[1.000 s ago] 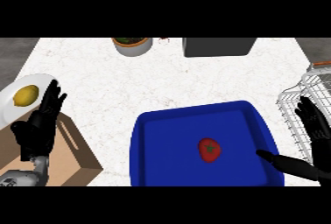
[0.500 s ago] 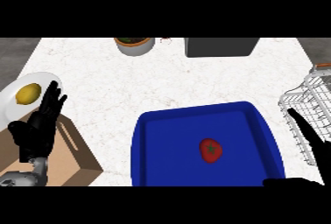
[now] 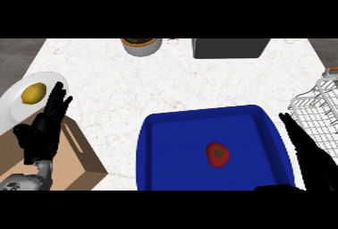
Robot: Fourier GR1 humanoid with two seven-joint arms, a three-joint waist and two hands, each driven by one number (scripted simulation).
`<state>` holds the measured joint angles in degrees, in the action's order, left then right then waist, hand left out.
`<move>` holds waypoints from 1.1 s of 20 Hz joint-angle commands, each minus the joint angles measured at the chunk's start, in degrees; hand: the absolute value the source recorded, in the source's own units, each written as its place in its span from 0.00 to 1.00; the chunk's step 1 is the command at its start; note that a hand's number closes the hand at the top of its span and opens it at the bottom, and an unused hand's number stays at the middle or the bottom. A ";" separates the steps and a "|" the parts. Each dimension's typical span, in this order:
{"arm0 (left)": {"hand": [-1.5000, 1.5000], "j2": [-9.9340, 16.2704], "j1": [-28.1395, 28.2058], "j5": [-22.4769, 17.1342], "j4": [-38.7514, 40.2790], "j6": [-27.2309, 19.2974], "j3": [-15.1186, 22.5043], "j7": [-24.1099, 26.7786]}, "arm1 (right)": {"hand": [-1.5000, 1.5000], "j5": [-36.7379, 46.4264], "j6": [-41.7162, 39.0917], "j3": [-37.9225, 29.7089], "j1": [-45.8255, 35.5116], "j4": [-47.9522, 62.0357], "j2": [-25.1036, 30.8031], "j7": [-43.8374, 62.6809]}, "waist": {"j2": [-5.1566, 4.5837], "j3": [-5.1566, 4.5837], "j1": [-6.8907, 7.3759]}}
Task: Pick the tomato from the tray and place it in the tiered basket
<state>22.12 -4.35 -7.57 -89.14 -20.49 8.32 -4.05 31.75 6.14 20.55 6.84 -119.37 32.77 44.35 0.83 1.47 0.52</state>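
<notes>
Tomato (image 3: pixel 218 154) left of right hand (image 3: pixel 309 154)

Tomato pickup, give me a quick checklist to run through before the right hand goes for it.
1. Tomato lying in the blue tray, nothing on top of it: ok.
2. Right hand open, holding nothing: ok.
3. Right hand over the tomato: not ok, it is beside the tray's right rim.
4. Tiered basket in view at the right edge: ok; its free space: cannot tell.
5. Left hand open, resting at the left, away from the tray: ok.
</notes>
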 commanded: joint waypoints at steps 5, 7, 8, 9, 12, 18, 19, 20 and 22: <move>0.50 -5.10 6.73 -0.20 6.60 1.88 5.31 0.63 | 0.00 9.52 -6.70 8.36 -4.44 0.99 -2.75 13.89 | -1.43 -1.86 0.46; 0.50 -6.17 6.37 0.56 5.97 0.59 6.19 -0.81 | 0.00 11.25 -8.59 10.71 -5.63 3.52 -4.06 16.02 | -1.53 -1.77 0.90; 0.50 -5.74 5.45 -0.67 5.91 1.80 5.21 -0.47 | 0.00 11.39 -9.41 10.72 -6.70 4.59 -4.68 16.84 | -1.51 -1.75 0.81; 0.50 -5.71 6.00 -0.61 4.89 2.03 5.86 -1.23 | 0.00 12.09 -10.27 12.03 -7.08 3.49 -6.44 19.81 | -1.29 -1.78 0.82; 0.50 -6.66 6.42 1.30 5.54 0.34 6.56 -0.70 | 0.00 12.46 -10.49 13.14 -9.30 7.20 -9.61 19.92 | -1.46 -1.66 1.02; 0.50 -5.37 6.84 -0.87 5.71 2.37 3.99 -0.27 | 0.00 15.35 -11.64 16.21 -10.33 9.84 -14.22 21.29 | -1.10 -1.67 0.09; 0.50 -5.44 6.33 -0.79 5.26 2.73 4.57 -0.93 | 0.00 14.98 -12.24 15.32 -11.72 12.52 -15.13 21.38 | -1.30 -1.64 0.46; 0.50 -6.72 7.62 0.78 5.01 0.86 5.69 -0.37 | 0.00 14.24 -14.16 15.08 -11.50 12.01 -14.24 21.51 | -1.22 -1.66 0.37; 0.50 -5.85 7.48 0.10 5.61 2.23 4.83 0.33 | 0.00 14.46 -14.85 15.35 -11.43 14.47 -15.64 22.60 | -1.40 -1.71 0.32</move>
<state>21.26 -3.90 -6.95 -89.29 -19.25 8.01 -3.63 45.93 -4.82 35.06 -3.75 -107.53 19.11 60.84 0.73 1.88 0.98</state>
